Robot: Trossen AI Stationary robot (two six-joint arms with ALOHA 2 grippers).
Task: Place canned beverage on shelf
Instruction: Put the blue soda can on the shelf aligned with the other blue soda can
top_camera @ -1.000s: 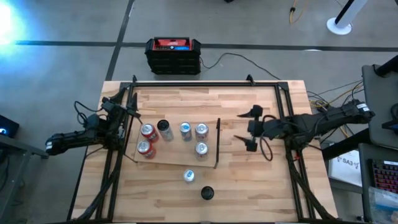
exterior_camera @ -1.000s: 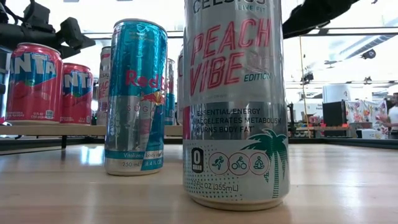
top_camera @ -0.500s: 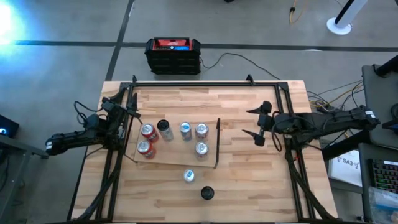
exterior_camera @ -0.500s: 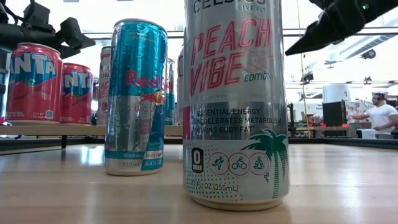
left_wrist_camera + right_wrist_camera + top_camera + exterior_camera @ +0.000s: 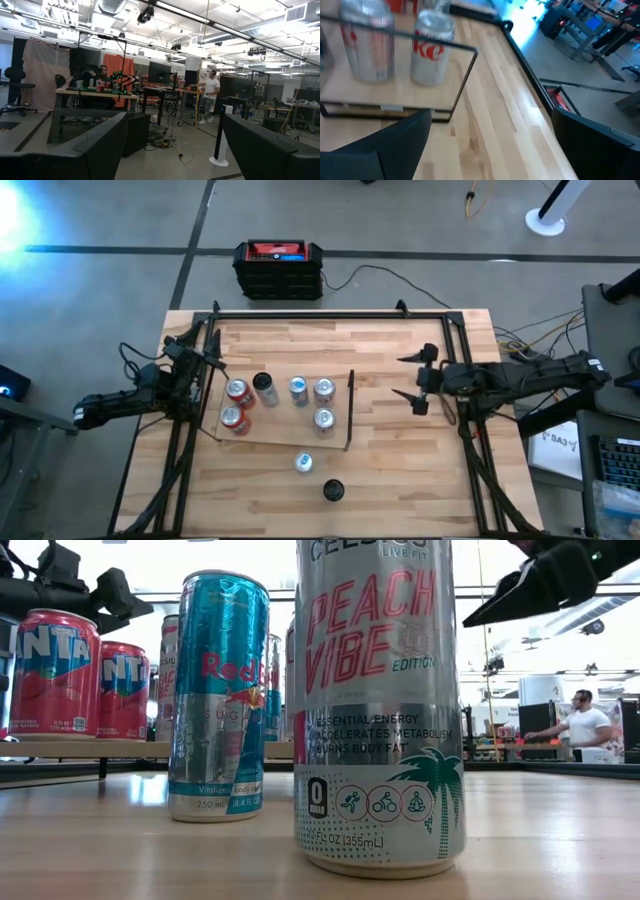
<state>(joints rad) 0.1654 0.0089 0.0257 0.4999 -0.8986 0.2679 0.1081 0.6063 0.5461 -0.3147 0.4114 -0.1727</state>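
Two cans (image 5: 304, 463) stand off the shelf (image 5: 283, 436); right claw (image 5: 419, 383), wide open and empty, is nearer; both upright, well apart.

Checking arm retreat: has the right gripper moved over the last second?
Yes. In the high view the right gripper, fingers open, has pulled away from the shelf toward the table's right edge.

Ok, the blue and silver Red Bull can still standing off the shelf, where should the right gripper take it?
Judging from the views, grip the Red Bull can around its upper body, jaws squeezing the round sides. It stands upright on the table, just off the shelf edge. Come from the right: the open right gripper is on that side. The Celsius can stands beside it, so go in above its height or slightly shelfward.
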